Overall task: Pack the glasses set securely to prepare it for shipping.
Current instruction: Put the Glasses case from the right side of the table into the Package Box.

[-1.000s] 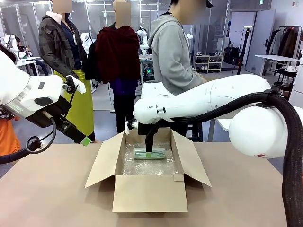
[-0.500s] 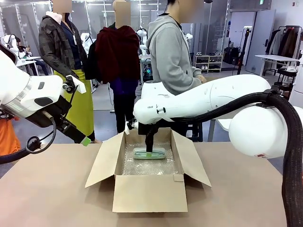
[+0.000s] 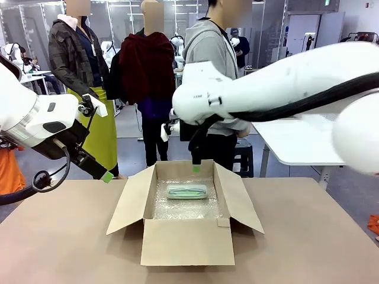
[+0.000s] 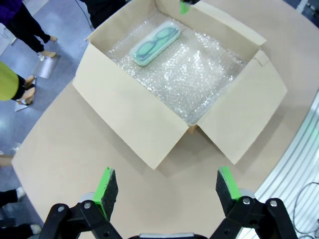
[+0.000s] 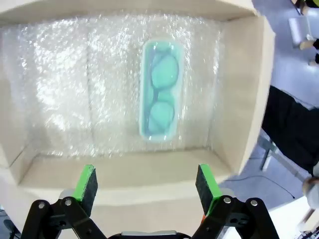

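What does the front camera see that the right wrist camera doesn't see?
From the front: a person in a grey hoodie across the brown table, and the left arm's jaws left of the open cardboard box. From the right wrist: the glasses' outline through the translucent mint green case, from straight above. Both: that case on clear bubble wrap inside the box, the right arm's open jaws above it.

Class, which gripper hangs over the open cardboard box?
The right gripper, above the inside of the box, near the mint green case; the left gripper hangs outside the left flap.
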`<state>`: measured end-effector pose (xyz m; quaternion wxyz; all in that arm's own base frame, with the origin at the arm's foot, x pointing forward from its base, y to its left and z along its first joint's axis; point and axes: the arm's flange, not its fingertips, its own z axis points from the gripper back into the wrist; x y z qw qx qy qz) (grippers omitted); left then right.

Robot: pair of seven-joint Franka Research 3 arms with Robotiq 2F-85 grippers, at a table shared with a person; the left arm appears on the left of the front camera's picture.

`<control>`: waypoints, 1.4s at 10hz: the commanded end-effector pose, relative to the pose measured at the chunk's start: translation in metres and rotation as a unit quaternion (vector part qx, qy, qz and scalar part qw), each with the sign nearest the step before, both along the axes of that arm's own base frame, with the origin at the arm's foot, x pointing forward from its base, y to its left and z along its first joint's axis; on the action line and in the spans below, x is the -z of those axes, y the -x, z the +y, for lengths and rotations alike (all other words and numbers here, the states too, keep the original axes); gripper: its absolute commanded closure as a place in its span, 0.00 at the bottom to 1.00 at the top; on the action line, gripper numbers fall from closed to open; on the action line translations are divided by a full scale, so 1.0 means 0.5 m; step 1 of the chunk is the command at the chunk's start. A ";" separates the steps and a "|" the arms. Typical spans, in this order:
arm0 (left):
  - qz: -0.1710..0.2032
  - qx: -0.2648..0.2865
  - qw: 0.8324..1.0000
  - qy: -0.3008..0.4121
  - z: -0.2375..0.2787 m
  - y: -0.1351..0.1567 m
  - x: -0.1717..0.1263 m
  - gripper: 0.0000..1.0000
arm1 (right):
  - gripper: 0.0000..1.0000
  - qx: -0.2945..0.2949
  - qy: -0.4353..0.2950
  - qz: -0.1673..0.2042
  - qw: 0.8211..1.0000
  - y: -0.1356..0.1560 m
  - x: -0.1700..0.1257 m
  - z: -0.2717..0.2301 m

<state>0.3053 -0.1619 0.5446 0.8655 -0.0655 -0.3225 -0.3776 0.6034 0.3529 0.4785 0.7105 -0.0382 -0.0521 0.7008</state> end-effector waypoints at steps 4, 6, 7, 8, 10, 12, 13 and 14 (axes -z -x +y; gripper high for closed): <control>-0.003 0.000 1.000 -0.003 0.003 0.000 -0.002 0.00 | 0.00 0.147 -0.032 -0.052 0.987 0.171 -0.039 -0.205; -0.003 0.000 1.000 -0.003 0.003 0.000 -0.002 0.00 | 0.00 0.240 -0.087 -0.079 0.964 0.261 -0.060 -0.344; -0.003 0.000 1.000 -0.003 0.003 0.000 -0.002 0.00 | 0.00 0.279 -0.107 -0.087 0.950 0.301 -0.061 -0.404; -0.003 0.000 1.000 -0.003 0.003 0.000 -0.002 0.00 | 0.00 0.319 -0.121 -0.089 0.936 0.332 -0.055 -0.460; -0.003 0.000 1.000 -0.003 0.003 0.000 -0.002 0.00 | 0.00 0.388 -0.171 -0.079 0.902 0.380 -0.034 -0.573; -0.003 0.000 1.000 -0.003 0.003 0.000 -0.002 0.00 | 0.00 0.422 -0.199 -0.065 0.882 0.408 -0.017 -0.644; -0.003 0.000 1.000 -0.003 0.003 0.000 -0.002 0.00 | 0.00 0.443 -0.209 -0.063 0.870 0.422 -0.011 -0.671; -0.003 0.000 1.000 -0.003 0.003 0.000 -0.002 0.00 | 0.00 0.458 -0.212 -0.062 0.861 0.432 -0.002 -0.692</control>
